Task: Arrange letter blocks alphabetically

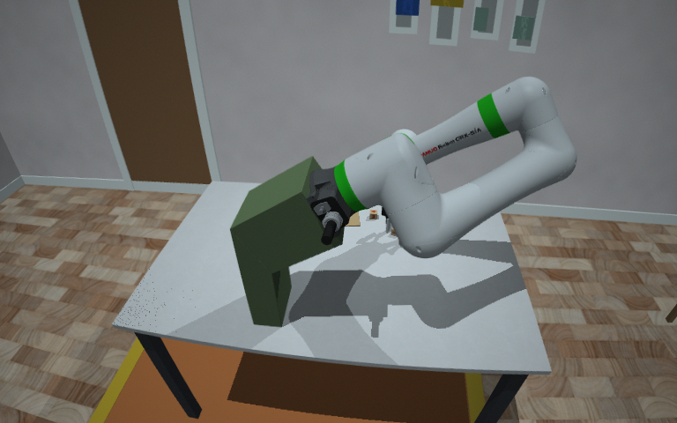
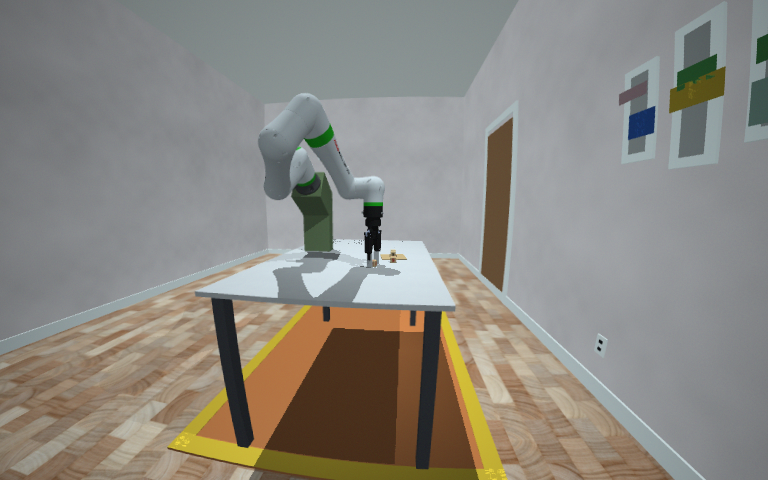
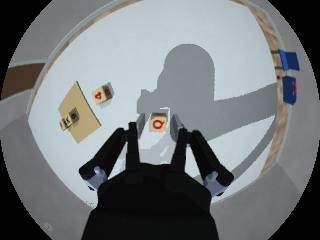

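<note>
In the wrist view a tan block with a red letter, which looks like a Q, lies on the white table between my fingertips. My gripper is low over it, partly open, with a finger on each side and small gaps to the block. A second block with a red letter lies on the table beside the tan mat. A third block with a dark mark on top sits on the mat. In the exterior view the gripper reaches down near the mat. I see no fourth block.
The green robot pedestal stands on the near half of the table, and the arm hides most of the blocks in the top view. The table's far edge runs close behind the mat.
</note>
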Robot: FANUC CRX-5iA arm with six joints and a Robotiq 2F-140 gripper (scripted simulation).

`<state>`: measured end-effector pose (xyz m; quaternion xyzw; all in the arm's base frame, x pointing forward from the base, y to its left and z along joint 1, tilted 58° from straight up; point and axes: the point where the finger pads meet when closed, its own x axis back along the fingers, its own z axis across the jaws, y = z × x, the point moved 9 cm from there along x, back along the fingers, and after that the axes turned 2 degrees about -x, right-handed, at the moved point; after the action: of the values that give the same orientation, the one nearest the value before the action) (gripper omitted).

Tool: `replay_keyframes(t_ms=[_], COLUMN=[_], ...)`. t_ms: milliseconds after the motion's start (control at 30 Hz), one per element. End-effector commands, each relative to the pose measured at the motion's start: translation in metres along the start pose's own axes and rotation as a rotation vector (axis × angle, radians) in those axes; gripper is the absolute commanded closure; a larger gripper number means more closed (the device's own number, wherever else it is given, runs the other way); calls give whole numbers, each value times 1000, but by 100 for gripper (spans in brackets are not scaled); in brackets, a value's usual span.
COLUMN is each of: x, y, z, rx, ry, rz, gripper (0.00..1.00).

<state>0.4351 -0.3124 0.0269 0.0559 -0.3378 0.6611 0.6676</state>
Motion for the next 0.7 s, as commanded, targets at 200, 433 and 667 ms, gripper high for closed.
replay_keyframes(t_ms=[200,433,667], x=[0,0,0], y=[0,0,0], z=[0,0,0], rx=[0,0,0], ry=[0,0,0], rz=[0,0,0], gripper=[72,72,72])
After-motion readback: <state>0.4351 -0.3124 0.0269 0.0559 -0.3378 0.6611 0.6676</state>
